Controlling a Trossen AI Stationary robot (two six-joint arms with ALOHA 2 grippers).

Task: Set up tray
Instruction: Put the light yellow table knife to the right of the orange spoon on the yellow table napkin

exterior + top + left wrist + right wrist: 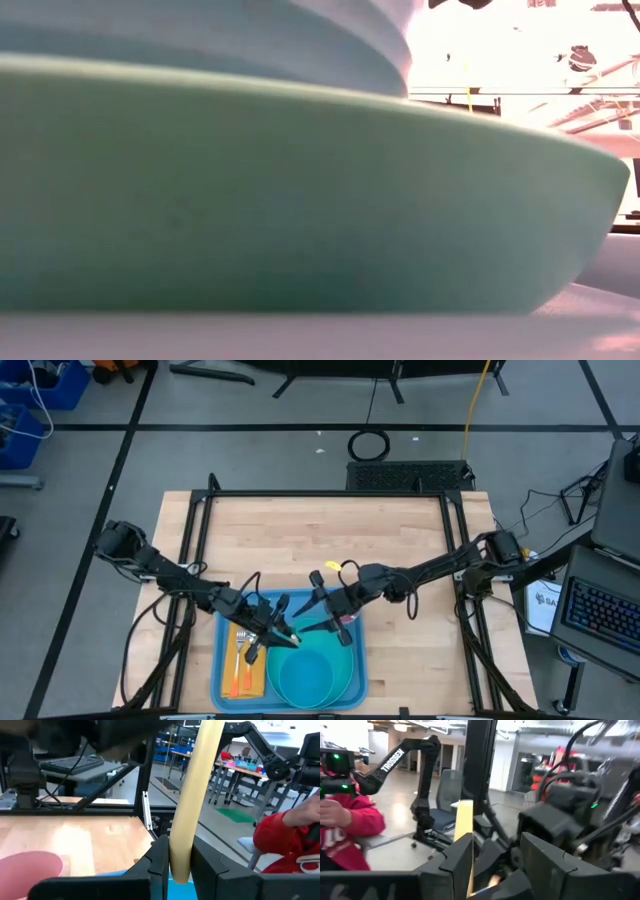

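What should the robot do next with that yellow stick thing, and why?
Probably the left pincer should lower the pale yellow utensil handle onto the blue tray beside the turquoise plate. It is shut on the handle, over the tray. The right pincer stands open close by, so it seems to have let go, leaving the left one to set the piece down.

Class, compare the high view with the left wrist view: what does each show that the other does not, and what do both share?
Only the high view shows the whole blue tray with the turquoise plate, the orange napkin and both arms meeting over it, the right tool beside the left.

Only the left wrist view shows the left tool shut on a pale yellow utensil handle, plus a person's red sleeve beyond the table.

Both show the wooden table and its black frame.
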